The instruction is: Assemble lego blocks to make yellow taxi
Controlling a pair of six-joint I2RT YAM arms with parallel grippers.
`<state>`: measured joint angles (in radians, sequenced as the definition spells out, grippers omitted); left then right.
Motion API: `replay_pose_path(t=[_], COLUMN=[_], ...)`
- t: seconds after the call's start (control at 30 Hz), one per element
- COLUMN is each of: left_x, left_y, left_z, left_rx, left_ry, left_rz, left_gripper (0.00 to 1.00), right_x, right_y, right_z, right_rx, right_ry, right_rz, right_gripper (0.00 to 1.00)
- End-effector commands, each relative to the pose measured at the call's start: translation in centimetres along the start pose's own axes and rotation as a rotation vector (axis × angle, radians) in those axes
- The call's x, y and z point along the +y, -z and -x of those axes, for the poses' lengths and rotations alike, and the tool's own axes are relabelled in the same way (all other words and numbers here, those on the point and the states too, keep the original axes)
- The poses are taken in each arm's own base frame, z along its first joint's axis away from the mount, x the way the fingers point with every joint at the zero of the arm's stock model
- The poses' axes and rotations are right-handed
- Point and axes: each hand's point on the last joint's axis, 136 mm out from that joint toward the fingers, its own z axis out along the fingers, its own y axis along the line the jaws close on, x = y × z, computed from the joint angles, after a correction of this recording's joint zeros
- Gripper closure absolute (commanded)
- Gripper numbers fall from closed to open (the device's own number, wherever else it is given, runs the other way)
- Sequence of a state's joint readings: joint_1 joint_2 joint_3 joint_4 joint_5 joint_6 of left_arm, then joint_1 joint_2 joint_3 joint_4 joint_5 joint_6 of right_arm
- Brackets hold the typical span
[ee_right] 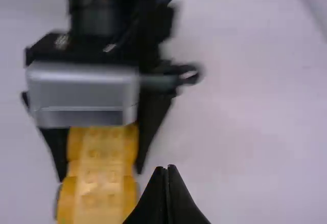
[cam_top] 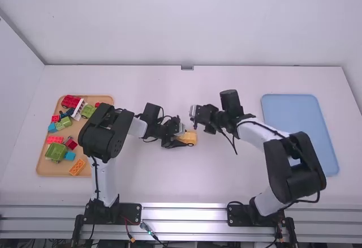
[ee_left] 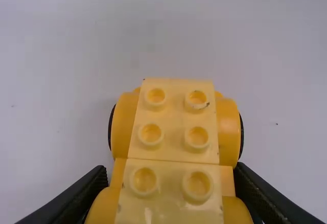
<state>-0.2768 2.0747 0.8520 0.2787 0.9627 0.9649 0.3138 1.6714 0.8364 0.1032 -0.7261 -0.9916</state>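
The left fingers [ee_left: 82, 196] are gripping the yellow studded car base [ee_left: 176, 147] by both sides near mid-desk [cam_top: 169, 183] – presumably steadying it, studs exposed for further blocks – while the right fingers [ee_right: 153, 198] are pressing together, empty, just beside it

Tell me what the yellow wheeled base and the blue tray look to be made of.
The yellow wheeled base looks like hard, molded plastic with a slight sheen: round studs rise from its smooth top. The blue tray seems matte plastic, judging by its even color and rounded corners, though painted metal is possible.
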Motion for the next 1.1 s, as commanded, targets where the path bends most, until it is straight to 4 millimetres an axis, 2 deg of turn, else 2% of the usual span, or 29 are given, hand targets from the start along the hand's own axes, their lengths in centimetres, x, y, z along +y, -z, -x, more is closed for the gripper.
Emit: replay_pose_path(t=[0.0,0.03,0.07,0.1,0.13,0.17,0.2,0.33,0.43,0.47,0.53,0.57,0.73,0.87,0.93,0.97,1.07], left_x=[0.2,0.3,0.4,0.5,0.8,1.0,1.1,1.5,1.8,1.8,1.9,1.9,1.7,2.0,2.2,2.2,2.4], left_y=[-0.4,-0.4,-0.4,-0.4,-0.3,-0.3,-0.3,-0.3,-0.3,-0.3,-0.3,-0.3,0.5,3.6,6.8,7.2,12.5], left_z=[-0.4,-0.3,-0.3,-0.3,-0.6,-0.7,-0.8,-0.8,-0.7,-0.6,-0.6,-0.6,0.3,2.5,4.5,4.7,6.5], left_rx=[0.014,0.013,0.015,0.018,0.034,0.046,0.051,0.053,0.053,0.051,0.049,0.049,0.055,0.071,0.081,0.083,0.121], left_ry=[0.008,0.005,0.003,0.001,0.0,0.0,0.0,-0.009,-0.002,0.011,0.015,0.015,0.026,0.074,0.124,0.133,0.226], left_rz=[0.001,0.004,0.007,0.01,0.023,0.033,0.04,0.055,0.067,0.069,0.07,0.07,0.07,0.091,0.115,0.118,0.181], left_gripper=[0.59,0.57,0.56,0.55,0.55,0.55,0.55,0.53,0.4,0.25,0.04,0.01,0.01,0.01,0.01,0.01,0.01], right_x=[-2.1,-2.8,-3.2,-3.6,-4.4,-4.8,-5.0,-4.6,-3.7,-3.5,-3.3,-3.2,-3.0,-3.2,-3.4,-3.4,-3.9], right_y=[2.1,2.8,3.2,3.6,4.5,5.1,5.4,6.1,6.2,6.1,5.8,5.7,5.0,4.7,4.6,4.5,4.5], right_z=[1.6,1.6,1.5,1.3,0.6,0.0,-0.4,-1.9,-2.8,-2.8,-2.8,-2.7,-2.1,-1.6,-1.3,-1.2,-1.0], right_rx=[-0.027,-0.025,-0.022,-0.016,0.004,0.022,0.036,0.076,0.103,0.104,0.101,0.099,0.077,0.067,0.062,0.062,0.062], right_ry=[-0.028,-0.076,-0.107,-0.142,-0.225,-0.285,-0.32,-0.403,-0.446,-0.449,-0.442,-0.437,-0.396,-0.366,-0.346,-0.343,-0.326], right_rz=[-0.07,-0.096,-0.113,-0.131,-0.173,-0.198,-0.211,-0.212,-0.188,-0.182,-0.178,-0.177,-0.18,-0.183,-0.192,-0.193,-0.216], right_gripper=[1.0,1.0,0.95,0.81,0.55,0.14,0.03,0.01,0.01,0.01,0.01,0.01,0.01,0.01,0.01,0.01,0.01])
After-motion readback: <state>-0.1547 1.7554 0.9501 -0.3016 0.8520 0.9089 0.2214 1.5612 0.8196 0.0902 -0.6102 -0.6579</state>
